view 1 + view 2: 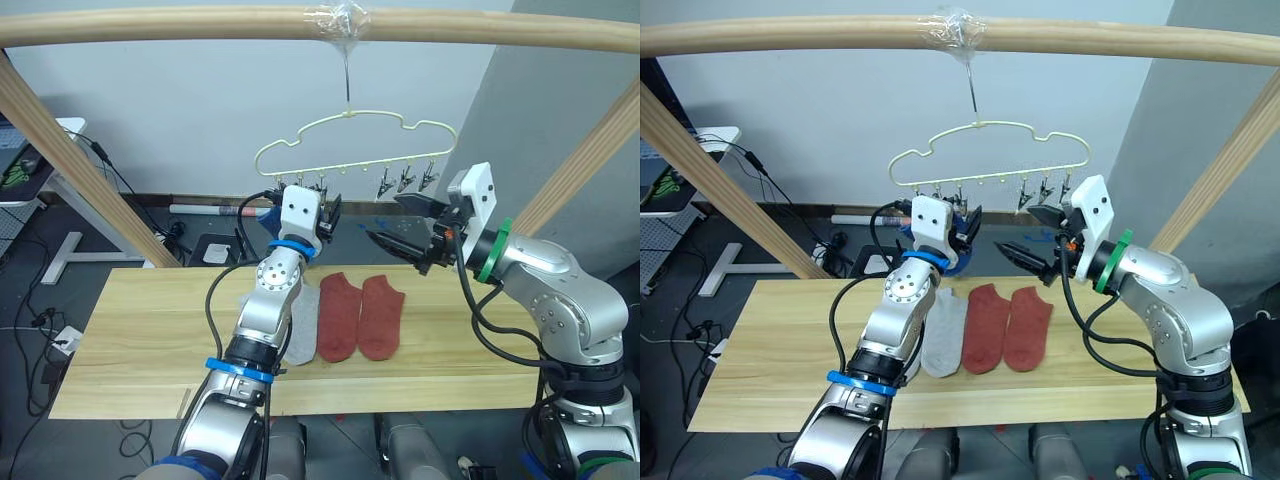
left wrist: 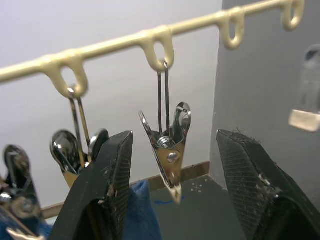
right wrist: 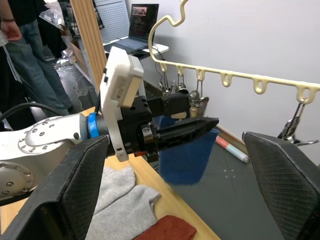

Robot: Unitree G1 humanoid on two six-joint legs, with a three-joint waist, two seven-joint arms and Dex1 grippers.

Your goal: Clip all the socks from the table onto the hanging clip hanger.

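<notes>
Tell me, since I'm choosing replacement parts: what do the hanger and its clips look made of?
The clip hanger looks like thin wire with a smooth, matte pale-yellow coating, probably plastic or paint. The clips look like bare polished metal: they are silvery, mirror the room, and are pinned by a small rivet.

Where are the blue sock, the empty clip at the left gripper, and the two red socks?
blue sock (image 3: 187,152), right wrist view, mid-fabric.
empty clip (image 2: 170,155), left wrist view, its body.
red socks (image 1: 340,315), left eye view, middle of the left one.
</notes>
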